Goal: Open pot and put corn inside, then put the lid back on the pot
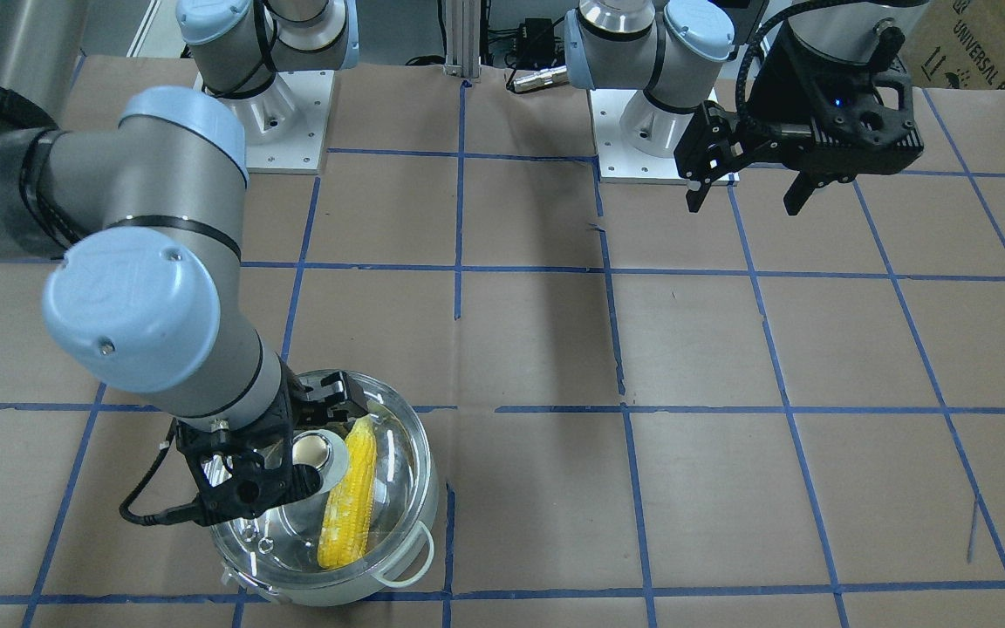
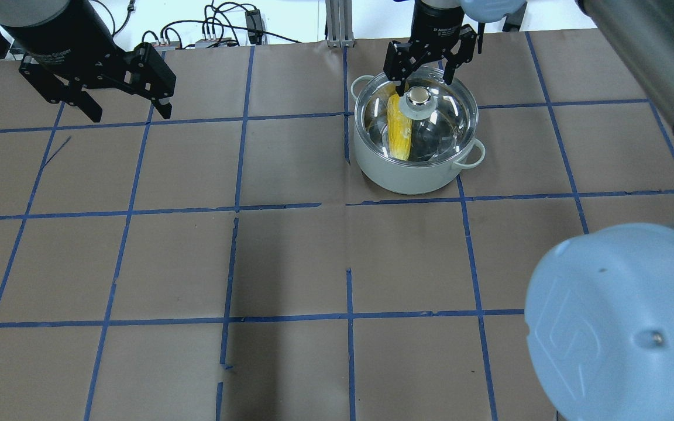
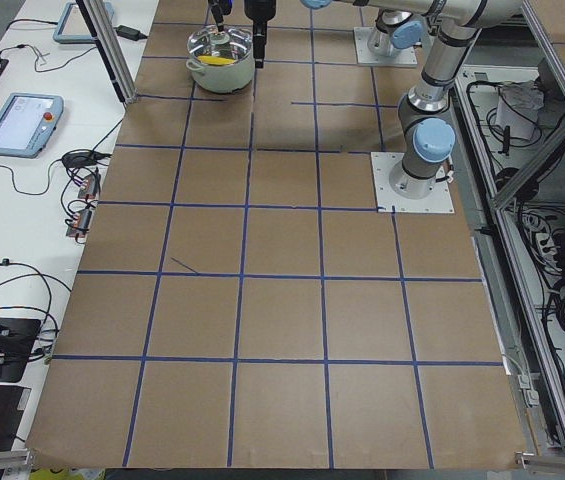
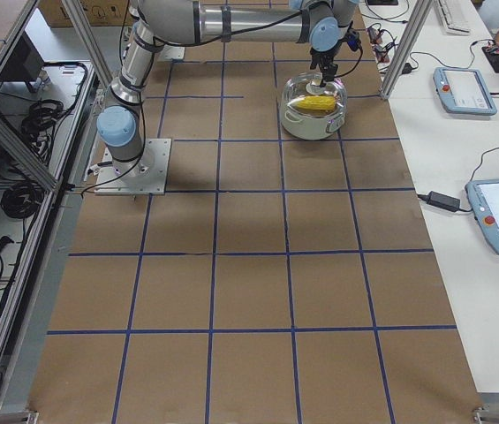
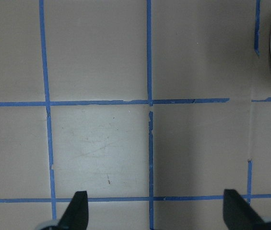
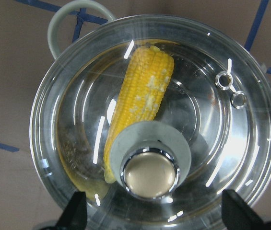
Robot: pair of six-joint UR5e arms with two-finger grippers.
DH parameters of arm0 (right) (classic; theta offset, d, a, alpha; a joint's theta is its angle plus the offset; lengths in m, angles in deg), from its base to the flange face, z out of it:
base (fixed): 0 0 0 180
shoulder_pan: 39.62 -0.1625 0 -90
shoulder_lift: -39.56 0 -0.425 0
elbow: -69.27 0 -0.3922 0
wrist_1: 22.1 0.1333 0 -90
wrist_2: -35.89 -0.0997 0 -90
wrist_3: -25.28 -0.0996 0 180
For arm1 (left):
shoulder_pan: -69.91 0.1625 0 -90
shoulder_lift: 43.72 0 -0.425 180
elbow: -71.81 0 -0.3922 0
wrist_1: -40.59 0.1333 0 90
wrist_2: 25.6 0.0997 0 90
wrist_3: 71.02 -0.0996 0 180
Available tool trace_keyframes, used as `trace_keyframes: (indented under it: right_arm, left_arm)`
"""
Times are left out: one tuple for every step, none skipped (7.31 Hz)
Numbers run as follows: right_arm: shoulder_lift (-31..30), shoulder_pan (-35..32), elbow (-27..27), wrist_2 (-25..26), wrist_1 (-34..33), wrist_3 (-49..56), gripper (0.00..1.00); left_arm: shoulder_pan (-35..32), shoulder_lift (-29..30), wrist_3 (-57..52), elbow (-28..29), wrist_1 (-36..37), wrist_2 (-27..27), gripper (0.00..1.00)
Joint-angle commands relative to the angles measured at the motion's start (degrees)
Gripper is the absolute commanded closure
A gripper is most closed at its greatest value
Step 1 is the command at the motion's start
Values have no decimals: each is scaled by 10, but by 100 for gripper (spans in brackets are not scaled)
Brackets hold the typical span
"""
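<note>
Pale-green stainless steel pot (image 2: 407, 175) w/ two loop handles is on the robot's right side. Yellow ear of corn (image 2: 400, 131) lies inside, and the clear glass domed lid (image 2: 451, 117) w/ cream knob is on top. Right gripper (image 2: 425, 83) hangs over the knob, jaws wide apart, gripping nothing. Left gripper (image 2: 131, 114) is spread wide too, empty, well apart from the pot.

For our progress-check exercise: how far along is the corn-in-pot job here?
Done: the corn lies inside the pot, and the glass lid sits on its rim. In hand: nothing; the right gripper is open over the knob, and the left gripper is open, far off. Left: probably only withdrawing.
</note>
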Motion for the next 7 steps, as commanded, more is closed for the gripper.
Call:
trace_keyframes:
  right_arm:
    - [-103,-2,33,-3,66,-10,0]
    - [-156,-5,94,-4,57,-19,0]
    - [-189,-9,153,-9,16,-26,0]
    - [-203,-15,202,-10,-46,-52,0]
    - [-219,-26,226,-9,-59,-59,0]
    - [-226,-28,234,-9,-68,-59,0]
    - [-226,-28,234,-8,-69,-59,0]
  left_arm:
    - [0,0,0,0,0,0,0]
    - [0,0,0,0,0,-1,0]
    - [0,0,0,0,0,0,0]
    - [0,0,0,0,0,0,0]
    - [0,0,0,0,0,-1,0]
    - [0,0,0,0,0,-1,0]
    - [0,0,0,0,0,-1,0]
